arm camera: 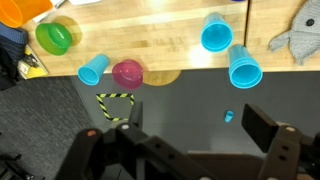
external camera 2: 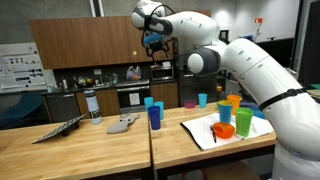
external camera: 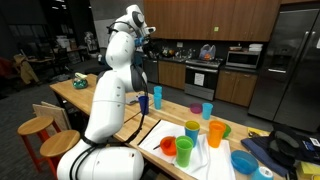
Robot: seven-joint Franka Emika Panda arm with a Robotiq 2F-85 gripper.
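Exterior view: tool [external camera: 150, 33] high, upper middle of frame, holding nothing. Blue cup [external camera: 143, 103] upright on tabletop [external camera: 175, 112] at centre, cyan cup [external camera: 157, 95] just beside it.

Exterior view: tool hangs well above blue cup. Grey plush [external camera 2: 124, 123] lies lower left of it.

Wrist view: fingers [arm camera: 262, 128] spread wide at bottom edge, empty. Blue pair upper right, magenta bowl [arm camera: 127, 73] centre left at tabletop edge. My call: if lowering, I'd centre over one cup, drop straight and spare its neighbour.

Both exterior views face the table [external camera: 70, 95] [external camera 2: 90, 150]; the wrist view overlooks its blue cups [arm camera: 215, 32].
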